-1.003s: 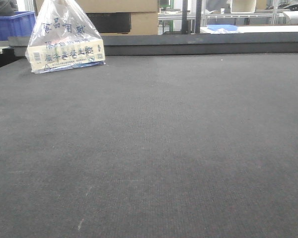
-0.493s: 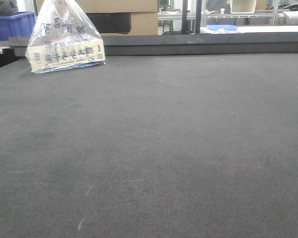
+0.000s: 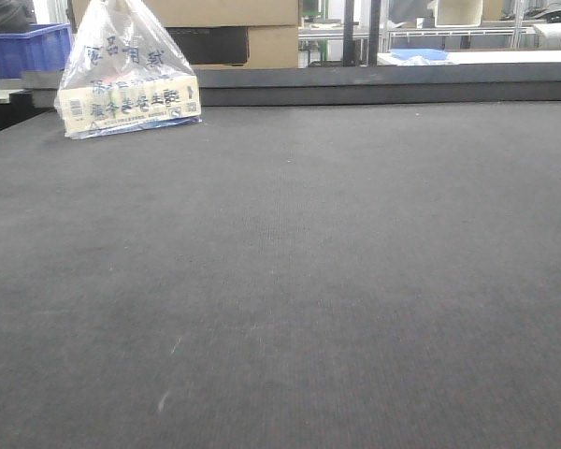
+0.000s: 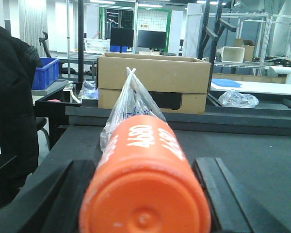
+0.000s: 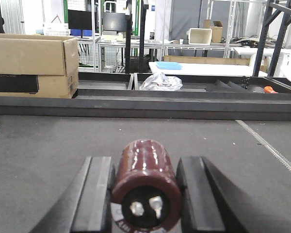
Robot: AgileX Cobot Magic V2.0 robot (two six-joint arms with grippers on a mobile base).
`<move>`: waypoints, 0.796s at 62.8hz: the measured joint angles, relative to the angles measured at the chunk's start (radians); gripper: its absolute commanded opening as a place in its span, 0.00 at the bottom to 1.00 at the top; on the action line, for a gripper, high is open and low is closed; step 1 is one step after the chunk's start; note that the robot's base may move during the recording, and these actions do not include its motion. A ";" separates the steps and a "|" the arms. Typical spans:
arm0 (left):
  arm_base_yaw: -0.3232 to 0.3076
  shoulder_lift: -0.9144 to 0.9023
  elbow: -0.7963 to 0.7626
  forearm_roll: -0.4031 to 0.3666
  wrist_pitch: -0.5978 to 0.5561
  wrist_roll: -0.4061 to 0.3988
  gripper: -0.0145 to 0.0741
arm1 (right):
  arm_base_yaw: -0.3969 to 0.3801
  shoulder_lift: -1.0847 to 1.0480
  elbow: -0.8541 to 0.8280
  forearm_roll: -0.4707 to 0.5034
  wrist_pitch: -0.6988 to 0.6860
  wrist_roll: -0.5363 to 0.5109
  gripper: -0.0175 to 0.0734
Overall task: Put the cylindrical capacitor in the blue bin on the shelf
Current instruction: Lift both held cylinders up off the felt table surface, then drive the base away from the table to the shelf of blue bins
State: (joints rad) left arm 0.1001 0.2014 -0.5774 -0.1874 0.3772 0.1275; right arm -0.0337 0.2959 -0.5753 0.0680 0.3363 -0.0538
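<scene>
In the right wrist view a dark red cylindrical capacitor (image 5: 145,174) with two metal terminals on its near end is clamped between the black fingers (image 5: 99,194). My right gripper (image 5: 145,160) is shut on it, low over the dark felt table (image 5: 48,150). The left wrist view shows an orange cylinder (image 4: 145,194) printed "4680", and my left gripper (image 4: 143,162) is shut on it. The shelf is out of view. Neither gripper appears in the front view.
A clear plastic bag with printed boxes (image 3: 129,75) stands at the table's far left and also shows in the left wrist view (image 4: 128,111). Behind it are cardboard boxes (image 4: 153,80) and a blue crate (image 3: 28,47). A raised dark ledge (image 5: 145,104) borders the table's far edge.
In the front view the bag and the table's lint marks have slid slightly right and up, so the camera has shifted. No gripper enters that view.
</scene>
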 measured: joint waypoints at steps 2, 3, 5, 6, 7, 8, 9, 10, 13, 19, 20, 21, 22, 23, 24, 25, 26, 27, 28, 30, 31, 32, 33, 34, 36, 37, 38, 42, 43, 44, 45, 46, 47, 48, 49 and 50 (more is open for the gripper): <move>0.000 0.000 0.000 0.000 0.000 0.000 0.04 | 0.000 0.000 0.000 0.000 0.000 0.000 0.01; 0.000 0.000 0.000 0.000 0.000 0.000 0.04 | 0.000 0.000 0.000 0.000 0.000 0.000 0.01; 0.000 0.000 0.000 0.000 0.000 0.000 0.04 | 0.000 0.000 0.000 0.000 0.000 0.000 0.01; 0.000 0.000 0.000 0.000 0.000 0.000 0.04 | 0.000 0.000 0.000 0.000 0.000 0.000 0.01; 0.000 0.000 0.000 0.000 0.000 0.000 0.04 | 0.000 0.000 0.000 0.000 0.000 0.000 0.01; 0.000 0.000 0.000 0.000 0.000 0.000 0.04 | 0.000 0.000 0.000 0.000 0.000 0.000 0.01; 0.000 0.000 0.000 0.000 0.000 0.000 0.04 | 0.000 0.000 0.000 0.000 0.000 0.000 0.01; 0.000 0.000 0.000 0.000 0.000 0.000 0.04 | 0.000 0.000 0.000 0.000 0.000 0.000 0.01; 0.000 0.000 0.000 0.000 0.000 0.000 0.04 | 0.000 0.000 0.000 0.000 0.000 0.000 0.01; 0.000 0.000 0.000 0.000 0.000 0.000 0.04 | 0.000 0.000 0.000 0.000 0.000 0.000 0.01; 0.000 0.000 0.000 0.000 0.000 0.000 0.04 | 0.000 0.000 0.000 0.000 0.000 0.000 0.01; 0.000 0.000 0.000 0.000 0.000 0.000 0.04 | 0.000 0.000 0.000 0.000 0.000 0.000 0.01; 0.000 0.000 0.000 0.000 0.000 0.000 0.04 | 0.000 0.000 0.000 0.000 0.000 0.000 0.01; 0.000 0.000 0.000 0.000 0.000 0.000 0.04 | 0.000 0.000 0.000 0.000 0.000 0.000 0.01; 0.000 0.000 0.000 0.000 0.000 0.000 0.04 | 0.000 0.000 0.000 0.000 0.000 0.000 0.01; 0.000 0.000 0.000 0.000 0.000 0.000 0.04 | 0.000 0.000 0.000 0.000 0.000 0.000 0.01; 0.000 0.000 0.000 0.000 0.000 0.000 0.04 | 0.000 0.000 0.000 0.000 0.000 0.000 0.01; 0.000 0.000 0.000 0.000 0.000 0.000 0.04 | 0.000 0.000 0.000 0.000 0.000 0.000 0.01; 0.000 0.000 0.000 0.000 0.000 0.000 0.04 | 0.000 0.000 0.000 0.000 0.000 0.000 0.01; 0.000 0.000 0.000 0.000 0.000 0.000 0.04 | 0.000 0.000 0.000 0.000 0.000 0.000 0.01; 0.000 0.000 0.000 0.000 0.000 0.000 0.04 | 0.000 0.000 0.000 0.000 0.000 0.000 0.01; 0.000 0.000 0.000 0.000 0.000 0.000 0.04 | 0.000 0.000 0.000 0.000 0.000 0.000 0.01; 0.000 0.000 0.000 0.000 0.000 0.000 0.04 | 0.000 -0.001 0.000 0.000 0.000 0.000 0.01; 0.000 0.000 0.000 0.000 0.000 0.000 0.04 | 0.000 -0.001 0.000 0.000 0.000 0.000 0.01; 0.000 -0.002 0.000 0.000 0.000 0.000 0.04 | 0.000 -0.001 0.000 0.000 0.000 0.000 0.01; 0.000 -0.002 0.000 0.000 0.000 0.000 0.04 | 0.000 -0.001 0.000 0.000 0.000 0.000 0.01; 0.000 -0.002 0.000 0.000 0.000 0.000 0.04 | 0.000 -0.001 0.000 0.000 0.000 0.000 0.01; 0.000 -0.002 0.000 0.000 0.000 0.000 0.04 | 0.000 -0.001 0.000 0.000 0.000 0.000 0.01; 0.000 -0.002 0.000 0.000 0.000 0.000 0.04 | 0.000 -0.001 0.000 0.000 0.000 0.000 0.01; 0.000 -0.002 0.000 0.000 0.000 0.000 0.04 | 0.000 -0.001 0.000 0.000 0.000 0.000 0.01; 0.000 -0.002 0.000 0.000 0.000 0.000 0.04 | 0.000 -0.001 0.000 0.000 0.000 0.000 0.01; 0.000 -0.002 0.000 0.000 0.000 0.000 0.04 | 0.000 -0.001 0.000 0.000 0.000 0.000 0.01; 0.000 -0.002 0.000 0.000 0.000 0.000 0.04 | 0.000 -0.001 0.000 0.000 0.000 0.000 0.01; 0.000 -0.002 0.000 0.000 0.000 0.000 0.04 | 0.000 -0.001 0.000 0.000 0.000 0.000 0.01; 0.000 -0.002 0.000 0.000 0.000 0.000 0.04 | 0.000 -0.001 0.000 0.000 0.000 0.000 0.01; 0.000 -0.002 0.000 0.000 0.000 0.000 0.04 | 0.000 -0.001 0.000 0.000 0.000 0.000 0.01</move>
State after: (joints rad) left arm 0.1001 0.1993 -0.5774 -0.1874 0.3772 0.1275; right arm -0.0337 0.2951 -0.5753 0.0680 0.3363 -0.0538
